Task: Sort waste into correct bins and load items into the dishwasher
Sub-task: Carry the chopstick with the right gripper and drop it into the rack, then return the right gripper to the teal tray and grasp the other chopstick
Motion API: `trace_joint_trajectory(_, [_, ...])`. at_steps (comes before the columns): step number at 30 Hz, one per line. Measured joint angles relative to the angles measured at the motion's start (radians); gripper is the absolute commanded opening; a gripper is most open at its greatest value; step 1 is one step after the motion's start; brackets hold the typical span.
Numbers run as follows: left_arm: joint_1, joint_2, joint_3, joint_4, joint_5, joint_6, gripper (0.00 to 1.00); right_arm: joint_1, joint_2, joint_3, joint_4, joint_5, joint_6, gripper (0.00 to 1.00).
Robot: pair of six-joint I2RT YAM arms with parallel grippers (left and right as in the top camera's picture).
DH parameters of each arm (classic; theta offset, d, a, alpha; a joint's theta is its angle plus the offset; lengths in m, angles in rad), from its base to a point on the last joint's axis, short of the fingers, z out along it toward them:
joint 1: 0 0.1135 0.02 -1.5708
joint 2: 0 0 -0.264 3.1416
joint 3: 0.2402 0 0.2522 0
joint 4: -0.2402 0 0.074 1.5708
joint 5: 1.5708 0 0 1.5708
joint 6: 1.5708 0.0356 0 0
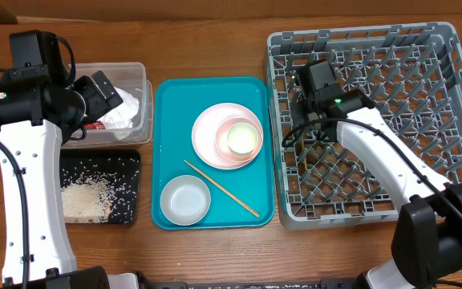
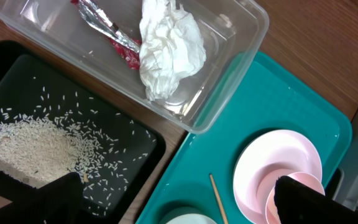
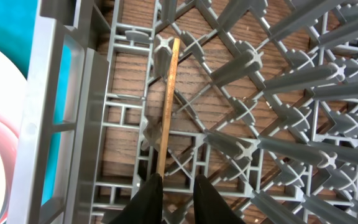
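The grey dish rack (image 1: 407,96) lies under the right gripper (image 3: 178,183), whose jaws are only narrowly parted, yet wider than the stick in front of them, so nothing is clamped. The teal tray (image 1: 167,144) sits just to that hand's left, beyond the rack wall.

The left gripper (image 2: 179,186) hovers spread wide and empty. The clear tub (image 2: 229,62) is ahead of it, the black tray (image 2: 129,143) is under its left finger, and the pink plates (image 1: 211,132) are near its right finger. The white cup (image 1: 243,138) is stacked on those plates. The whitish bowl (image 1: 185,199) sits nearer the tray's front edge.

In the tub lie the crumpled tissue (image 2: 169,50) and, beside it, the red-and-white wrapper (image 2: 114,37). The rice (image 2: 30,146) is heaped in the black tray.

One chopstick (image 3: 166,106) lies along the rack's floor grid, its near end touching the right hand's left fingertip. The other chopstick (image 1: 219,187) is flat on the teal tray.

As I judge it, the risks are these:
- That fingertip may drag the racked stick as the hand pulls away.
- A stick this thin may drop through a grid opening onto the table.
- The flat stick on the tray gives little to pinch.
- The stacked cup may slide if the plates are lifted first.
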Motion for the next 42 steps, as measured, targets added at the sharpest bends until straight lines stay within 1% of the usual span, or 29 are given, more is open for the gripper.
trace_joint_trajectory(3, [0.000,0.000,0.000,0.000,0.000,0.000,1.00,0.001,0.000,0.039,-0.085,-0.087,0.000,0.19])
trace_joint_trajectory(4, [0.000,0.000,0.000,0.000,0.000,0.000,1.00,0.002,-0.003,0.084,-0.130,-0.185,0.000,0.19])
trace_joint_trajectory(8, [0.000,0.000,0.000,0.000,0.000,0.000,1.00,0.013,-0.039,0.132,-0.204,-0.401,0.000,0.20])
trace_joint_trajectory(10, [0.000,0.000,0.000,0.000,0.000,0.000,1.00,0.037,-0.053,0.135,-0.256,-0.458,0.000,0.20])
trace_joint_trajectory(14, [0.000,0.000,0.000,0.000,0.000,0.000,1.00,0.115,-0.053,0.135,-0.306,-0.502,-0.005,0.23])
trace_joint_trajectory(18, [0.000,0.000,0.000,0.000,0.000,0.000,1.00,0.245,-0.053,0.134,-0.302,-0.488,-0.008,0.23])
trace_joint_trajectory(23, [0.000,0.000,0.000,0.000,0.000,0.000,1.00,0.392,-0.053,0.093,-0.239,-0.428,-0.012,0.24])
trace_joint_trajectory(25, [0.000,0.000,0.000,0.000,0.000,0.000,1.00,0.430,-0.052,0.072,-0.216,-0.397,-0.015,0.24])
trace_joint_trajectory(26, [0.000,0.000,0.000,0.000,0.000,0.000,1.00,0.455,-0.052,0.042,-0.179,-0.360,-0.015,0.24])
trace_joint_trajectory(29, [0.000,0.000,0.000,0.000,0.000,0.000,1.00,0.475,-0.047,-0.022,-0.113,-0.317,-0.016,0.24])
trace_joint_trajectory(30, [0.000,0.000,0.000,0.000,0.000,0.000,1.00,0.478,-0.039,-0.056,-0.076,-0.303,-0.017,0.26])
trace_joint_trajectory(36, [0.000,0.000,0.000,0.000,0.000,0.000,1.00,0.478,-0.001,-0.158,-0.018,-0.279,-0.023,0.27])
trace_joint_trajectory(40, [0.000,0.000,0.000,0.000,0.000,0.000,1.00,0.478,0.004,-0.221,0.082,-0.272,-0.034,0.27])
trace_joint_trajectory(41, [0.000,0.000,0.000,0.000,0.000,0.000,1.00,0.478,0.004,-0.230,0.094,-0.271,-0.041,0.28])
trace_joint_trajectory(42, [0.000,0.000,0.000,0.000,0.000,0.000,1.00,0.478,0.004,-0.238,0.109,-0.271,-0.047,0.31])
